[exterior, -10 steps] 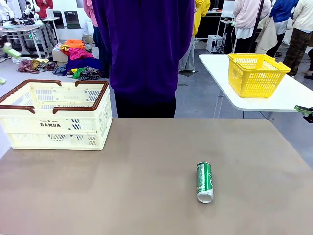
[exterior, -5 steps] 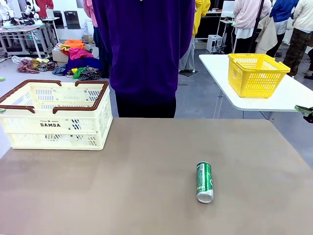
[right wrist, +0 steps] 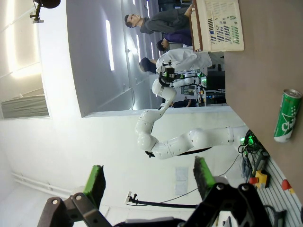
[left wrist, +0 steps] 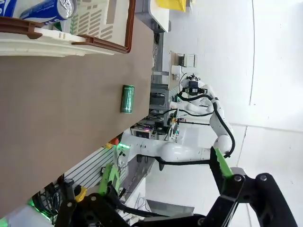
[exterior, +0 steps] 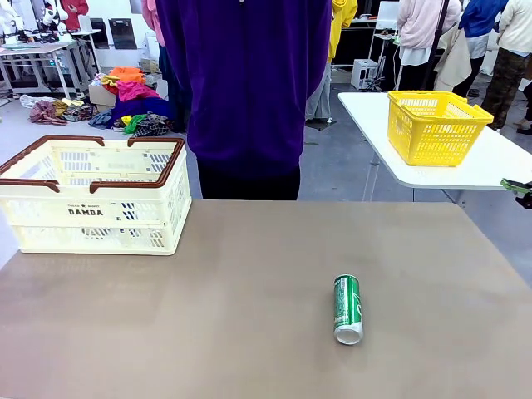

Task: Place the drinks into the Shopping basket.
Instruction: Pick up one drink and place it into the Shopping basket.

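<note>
Green can [exterior: 347,308] lies on its side, silver top apparently away from the robot; both pincers [left wrist: 165,182] [right wrist: 149,182] gape empty.

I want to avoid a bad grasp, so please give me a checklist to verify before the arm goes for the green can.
1. Green can free on the table, nothing touching it: ok.
2. Can upright: not ok, it lies on its side.
3. Left gripper jaws open and empty: ok.
4. Right gripper jaws open and empty: ok.
5. Shopping basket has room beside the blue cans already inside: ok.
6. Person clear of the table: cannot tell, hands hidden.
</note>
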Tool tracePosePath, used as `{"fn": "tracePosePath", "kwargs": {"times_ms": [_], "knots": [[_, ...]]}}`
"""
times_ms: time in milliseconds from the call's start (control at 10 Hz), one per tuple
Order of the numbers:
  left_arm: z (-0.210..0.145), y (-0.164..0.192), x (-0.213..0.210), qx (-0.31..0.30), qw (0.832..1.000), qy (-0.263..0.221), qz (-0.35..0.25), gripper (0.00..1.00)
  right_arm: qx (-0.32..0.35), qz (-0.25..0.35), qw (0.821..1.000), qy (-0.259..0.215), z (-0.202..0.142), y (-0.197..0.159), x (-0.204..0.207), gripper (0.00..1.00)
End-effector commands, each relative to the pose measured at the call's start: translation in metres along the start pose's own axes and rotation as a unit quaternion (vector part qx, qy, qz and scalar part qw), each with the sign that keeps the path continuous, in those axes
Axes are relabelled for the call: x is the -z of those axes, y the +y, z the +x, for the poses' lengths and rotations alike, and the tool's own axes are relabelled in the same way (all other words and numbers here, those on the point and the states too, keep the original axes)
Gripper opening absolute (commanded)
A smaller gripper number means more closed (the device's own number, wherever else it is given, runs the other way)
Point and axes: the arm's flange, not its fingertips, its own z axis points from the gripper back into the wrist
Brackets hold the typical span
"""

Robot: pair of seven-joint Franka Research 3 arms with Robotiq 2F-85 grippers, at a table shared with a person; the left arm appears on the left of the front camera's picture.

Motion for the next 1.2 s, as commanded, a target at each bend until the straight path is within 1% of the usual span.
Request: {"fn": "tracePosePath", "kwargs": {"times_ms": [0,900,1000,1100], "knots": [[-0.002,0.004,0.002,-0.011,1.000,0.004,0.001,1.00,0.006,0.007,1.000,-0.003,0.000,0.005,-0.002,1.00],[0.001,0.004,0.002,-0.005,1.000,0.002,0.000,1.00,0.006,0.007,1.000,-0.003,0.000,0.005,-0.002,1.00],[-0.010,-0.025,0.034,-0.048,0.998,-0.020,0.044,1.00,0.006,0.007,1.000,-0.003,0.000,0.005,-0.002,1.00],[-0.029,-0.058,0.080,-0.007,0.994,0.014,0.109,1.00,0.006,0.007,1.000,-0.003,0.000,0.005,-0.002,1.00]]}}
